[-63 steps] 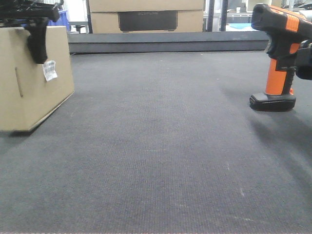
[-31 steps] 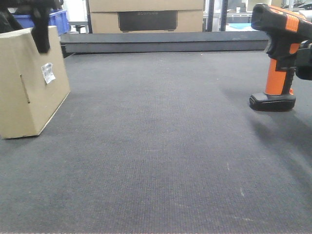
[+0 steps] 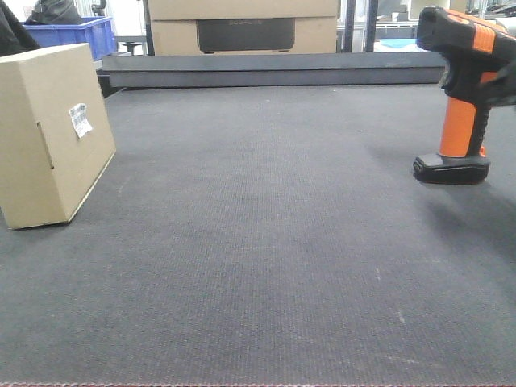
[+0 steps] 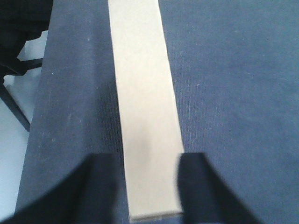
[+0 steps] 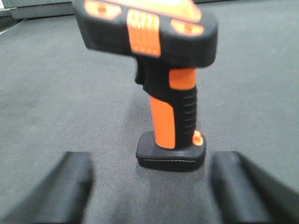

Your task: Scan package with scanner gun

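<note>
The small tan cardboard package (image 3: 55, 133) sits on its narrow edge at the left side of the dark woven table mat (image 3: 266, 242), leaning a little, its small white printed label (image 3: 80, 118) on the broad face that looks toward the middle of the mat. From above, the left wrist view shows its slim top edge (image 4: 145, 107) running straight away from the left gripper (image 4: 145, 191), whose two dark fingers are spread wide with the box edge between them but not touching it, so the box stands free. Far across the mat on the right, the pistol-shaped scanner gun (image 3: 461, 93), with a black head carrying an orange stripe, a ribbed orange handle and a flat black base, stands upright on that base with its nose pointing left toward the box. The right gripper (image 5: 149, 186) is just beside it, fingers parted and blurred on either side of the base (image 5: 172, 156), handle dead ahead and vertical; nothing is clamped. I would say the coming move turns on this: the right arm is plainly the nearer one to the scanner and is drawing back from the upright handle, while the label already faces roughly the scanner's way. The cardboard looks matte and stiff, the handle rubbery and easy to hold, the mat coarse enough to stop sliding. Behind the mat lie a larger cardboard box with a dark panel (image 3: 243, 32) and a blue plastic bin (image 3: 76, 36).
</note>
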Controlling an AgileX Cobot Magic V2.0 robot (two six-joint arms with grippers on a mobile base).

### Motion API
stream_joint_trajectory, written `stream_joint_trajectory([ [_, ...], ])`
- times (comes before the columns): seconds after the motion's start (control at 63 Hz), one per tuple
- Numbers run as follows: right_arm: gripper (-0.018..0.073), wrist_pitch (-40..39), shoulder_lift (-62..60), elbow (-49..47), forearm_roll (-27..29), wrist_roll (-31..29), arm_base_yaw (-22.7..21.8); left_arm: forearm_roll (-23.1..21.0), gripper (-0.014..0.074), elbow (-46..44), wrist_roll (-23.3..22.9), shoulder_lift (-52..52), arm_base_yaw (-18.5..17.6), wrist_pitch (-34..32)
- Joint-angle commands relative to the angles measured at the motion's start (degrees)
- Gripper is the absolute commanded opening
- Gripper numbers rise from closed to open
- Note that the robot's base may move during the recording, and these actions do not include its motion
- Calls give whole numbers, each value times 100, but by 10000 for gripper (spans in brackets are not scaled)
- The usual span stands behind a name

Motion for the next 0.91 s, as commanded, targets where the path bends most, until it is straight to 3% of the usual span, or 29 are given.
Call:
stream_joint_trajectory([
  [0.0,236,692,-604,19,-28,15,-9,-121,45,467,-57,-483,-15,-376],
  [0.095,71,1496,-1152,19,-28,15,-9,-149,-112,1135,-77,-1014,0,-1003],
  [0.318,-167,2644,-2222,19,-28,15,-9,-404,-111,2806,-77,-2057,343,-2559],
  [0.492,-169,3309,-3024,29,-5,15,-9,-404,-111,4146,-77,-2875,715,-3757],
  [0.683,-169,3324,-3740,188,-5,15,-9,-383,-111,5425,-77,-3944,751,-5054],
  [0.889,-169,3578,-4682,446,-5,15,-9,-209,-111,6273,-77,-5206,751,-5289],
])
